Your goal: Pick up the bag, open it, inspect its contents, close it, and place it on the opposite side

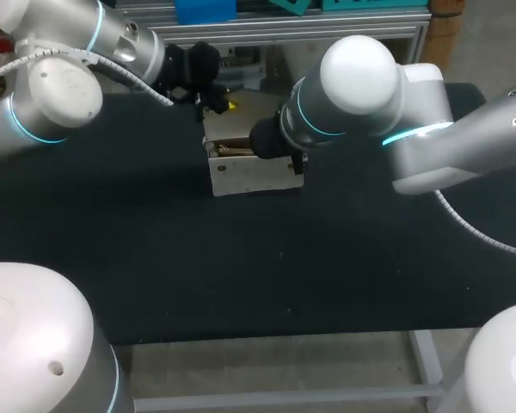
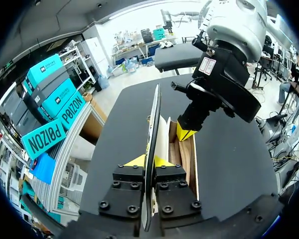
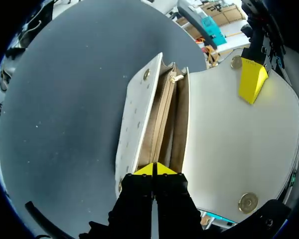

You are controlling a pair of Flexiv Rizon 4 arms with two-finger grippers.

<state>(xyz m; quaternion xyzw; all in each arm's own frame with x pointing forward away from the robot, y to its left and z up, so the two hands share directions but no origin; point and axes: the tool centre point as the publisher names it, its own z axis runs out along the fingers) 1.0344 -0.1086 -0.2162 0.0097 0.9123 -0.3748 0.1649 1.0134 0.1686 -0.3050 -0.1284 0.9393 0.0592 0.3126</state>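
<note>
A white bag [image 1: 254, 176] stands on the black table, its flap [image 1: 254, 116] lifted back. In the left wrist view the flap [image 2: 153, 119] runs edge-on between my left gripper's [image 2: 148, 162] yellow tips, which are shut on it. My right gripper [image 3: 154, 169] points down into the bag's open mouth at one end, tips pressed together with nothing visible between them. The tan lining and inner compartments [image 3: 162, 124] show beside the white front panel [image 3: 134, 124]. The left gripper's yellow fingertip [image 3: 250, 79] rests on the flap [image 3: 229, 134] near a gold snap. In the head view the right wrist hides that gripper's fingers.
The dark table top [image 1: 155, 258] stretches wide in front of the bag and to both sides. Both arms meet over the bag at the table's far middle. A metal frame rail [image 1: 292, 34] runs just behind it.
</note>
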